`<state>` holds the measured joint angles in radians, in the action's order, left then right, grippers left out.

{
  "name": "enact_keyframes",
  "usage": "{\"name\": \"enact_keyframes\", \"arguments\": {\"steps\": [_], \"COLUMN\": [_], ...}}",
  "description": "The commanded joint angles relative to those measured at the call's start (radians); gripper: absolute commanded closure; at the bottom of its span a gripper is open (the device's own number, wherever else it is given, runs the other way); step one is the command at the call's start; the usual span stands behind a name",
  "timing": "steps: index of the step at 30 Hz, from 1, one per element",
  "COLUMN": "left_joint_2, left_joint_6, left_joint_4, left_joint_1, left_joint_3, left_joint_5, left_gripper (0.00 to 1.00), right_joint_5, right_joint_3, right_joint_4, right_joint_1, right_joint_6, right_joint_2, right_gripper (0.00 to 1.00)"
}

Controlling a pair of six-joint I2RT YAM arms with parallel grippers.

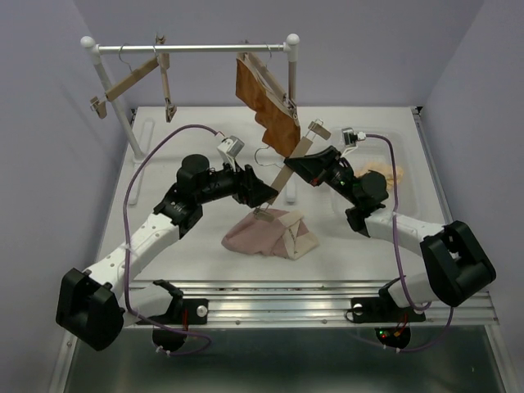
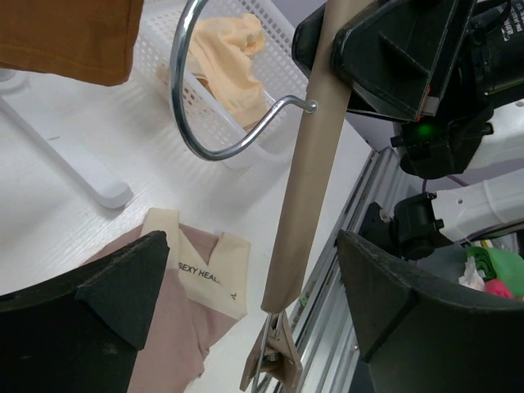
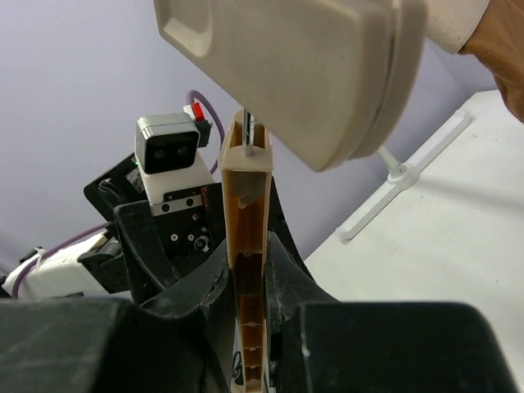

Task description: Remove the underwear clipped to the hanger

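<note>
My right gripper [image 1: 309,164] is shut on the bar of a tan clip hanger [image 1: 288,172] and holds it tilted above the table; the bar stands between its jaws in the right wrist view [image 3: 246,246]. My left gripper [image 1: 264,196] is open, its fingers wide on either side of the hanger's lower end [image 2: 307,180]. The lower clip [image 2: 274,360] looks empty. The dusty pink underwear [image 1: 266,233] with a cream waistband [image 2: 209,274] lies on the table just under it. The rust brown underwear [image 1: 266,98] hangs clipped on the rail. The pale cream underwear [image 1: 378,173] lies in the basket.
A white rack with a metal rail [image 1: 196,49] stands at the back and carries an empty tan hanger [image 1: 135,78] at the left. A white mesh basket [image 2: 278,49] sits at the right. The rack's foot [image 2: 74,160] lies on the table.
</note>
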<state>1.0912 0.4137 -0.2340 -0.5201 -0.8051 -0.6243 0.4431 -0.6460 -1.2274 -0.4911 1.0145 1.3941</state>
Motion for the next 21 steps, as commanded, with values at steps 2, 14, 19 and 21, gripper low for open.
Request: {"name": "enact_keyframes", "arguments": {"steps": [2, 14, 19, 21], "left_joint_2": [0.050, 0.026, -0.039, -0.073], "left_joint_6": [0.016, 0.011, 0.004, -0.004], "left_joint_4": [-0.133, -0.154, -0.098, -0.046], "left_joint_1": [-0.029, -0.041, -0.041, -0.041], "left_joint_3": [-0.049, -0.046, -0.029, -0.032], "left_joint_5": [-0.098, -0.066, 0.082, 0.175], "left_gripper": [0.11, 1.00, 1.00, 1.00], "right_joint_5": [0.008, -0.011, -0.018, 0.003], "right_joint_3": [-0.026, -0.026, -0.027, -0.033], "right_joint_4": [-0.106, -0.101, -0.014, 0.020], "right_joint_1": [0.005, 0.005, 0.005, 0.005], "right_joint_6": [0.013, 0.003, -0.047, -0.082], "right_joint_2": [0.023, 0.040, 0.016, 0.003], "right_gripper": [0.99, 0.99, 0.99, 0.61]}}
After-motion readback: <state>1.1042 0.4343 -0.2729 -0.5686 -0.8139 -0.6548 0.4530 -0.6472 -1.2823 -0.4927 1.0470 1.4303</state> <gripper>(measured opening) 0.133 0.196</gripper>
